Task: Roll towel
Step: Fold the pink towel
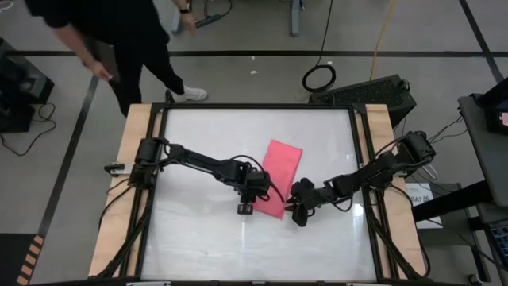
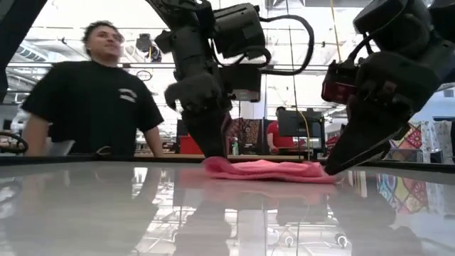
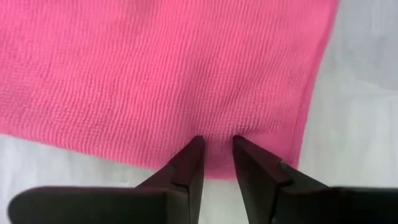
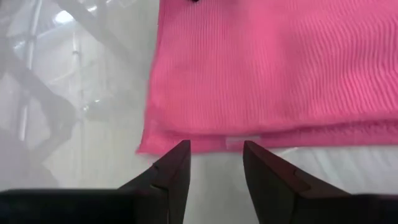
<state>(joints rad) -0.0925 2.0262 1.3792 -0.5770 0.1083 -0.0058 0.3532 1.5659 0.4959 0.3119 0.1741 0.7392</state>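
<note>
The pink towel [image 1: 279,176] lies folded into a long strip on the white table, slanting from the far right to the near left. My left gripper [image 1: 256,195] stands over the strip's near end, its fingers close together on the cloth [image 3: 214,146]. My right gripper [image 1: 292,203] is open at the strip's near right side. In the right wrist view its fingertips [image 4: 214,149] stand just short of the layered edge, either side of the small white tag [image 4: 242,142]. I cannot tell whether they touch the cloth. My left gripper pinches a small pucker of the towel's top surface [image 3: 217,134] between its two fingertips, close to the strip's near edge and near one corner. The fingers come from above, pointing down. The towel lies flat on the table; how many layers are caught I cannot tell.
The table [image 1: 198,238] has a dark frame and wooden side rails [image 1: 127,159]. A person in a black shirt [image 2: 92,107] stands beyond the far left edge. Bare table top lies to the left, right and near side of the towel.
</note>
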